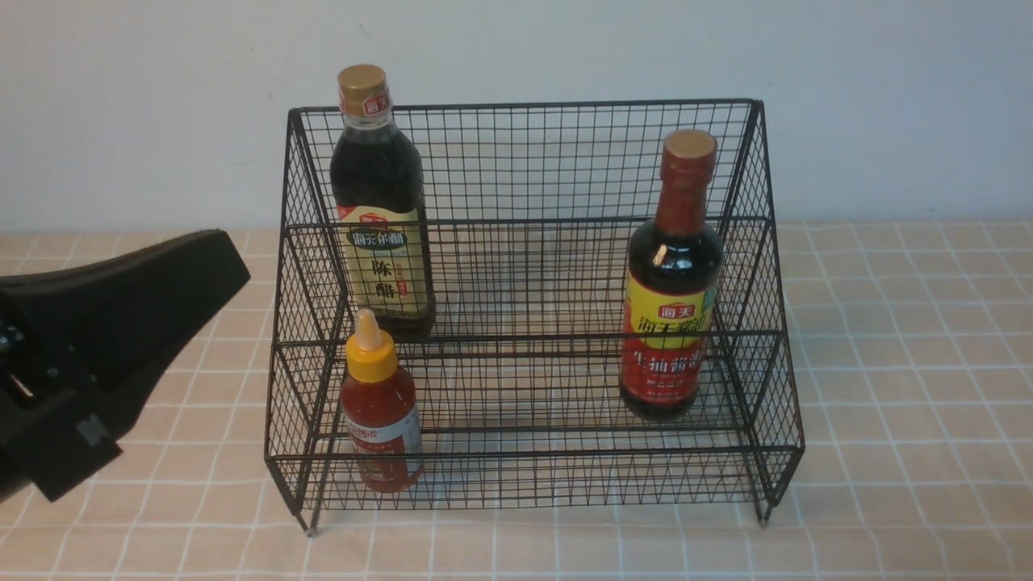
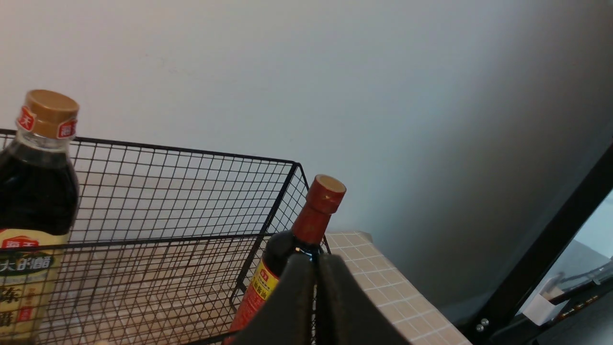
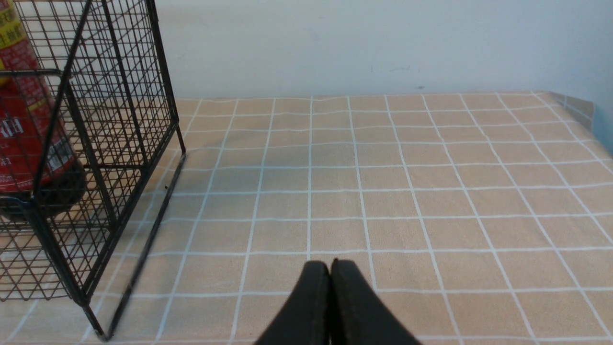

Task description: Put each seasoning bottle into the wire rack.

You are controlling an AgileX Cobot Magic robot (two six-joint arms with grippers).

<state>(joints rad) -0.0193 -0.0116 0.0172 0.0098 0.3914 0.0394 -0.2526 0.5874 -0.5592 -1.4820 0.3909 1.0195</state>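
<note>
Standing upright in the wire rack (image 1: 533, 161): vinegar bottle (image 1: 379, 202) far left, sauce bottle (image 1: 378, 403) near left, soy bottle (image 1: 671, 282) right. Left gripper (image 2: 316, 268) and right gripper (image 3: 330, 270) are seen closed, nothing held, the right above the bench (image 3: 431, 191).

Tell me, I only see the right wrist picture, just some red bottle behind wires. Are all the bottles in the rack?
Observer: Yes. The front view shows three inside the wire rack: that soy bottle, a vinegar bottle and a small red sauce bottle.
Operator: Which one is lowest?
Observer: The small red sauce bottle, on the front tier at the robot's left, with the vinegar bottle a tier behind it.
Operator: Is the other arm holding anything?
Observer: No. The left gripper is shut on nothing, beside the rack.
</note>
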